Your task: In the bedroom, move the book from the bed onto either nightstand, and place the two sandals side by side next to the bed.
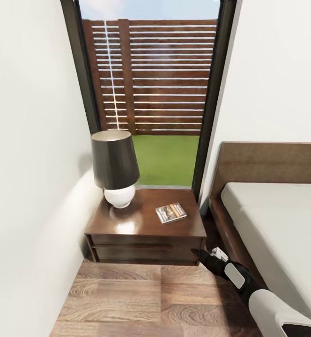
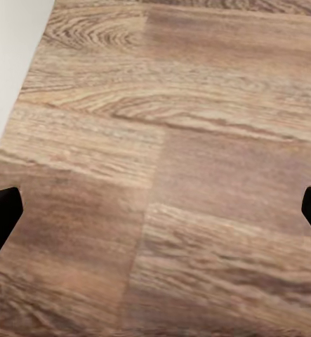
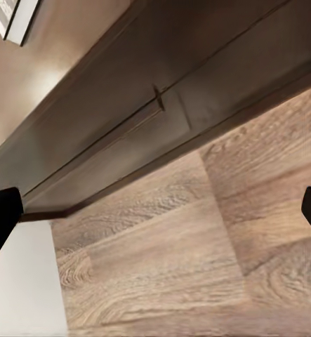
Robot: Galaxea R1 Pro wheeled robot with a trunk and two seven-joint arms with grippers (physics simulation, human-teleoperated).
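Book (image 1: pixel 171 212) flat on nightstand (image 1: pixel 144 234) surface, right of lamp (image 1: pixel 114 166); cover lettering too small to read; long axis roughly crosswise, slightly skewed. Bed (image 1: pixel 277 220) at right. Right gripper (image 3: pixel 155 203) low before nightstand front, fingers apart. Left gripper (image 2: pixel 155 203) over floor (image 2: pixel 162 175), fingers apart

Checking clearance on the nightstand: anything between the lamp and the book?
Nothing. In the head view the lamp and the book stand apart on the nightstand, with only bare glossy wood between them.
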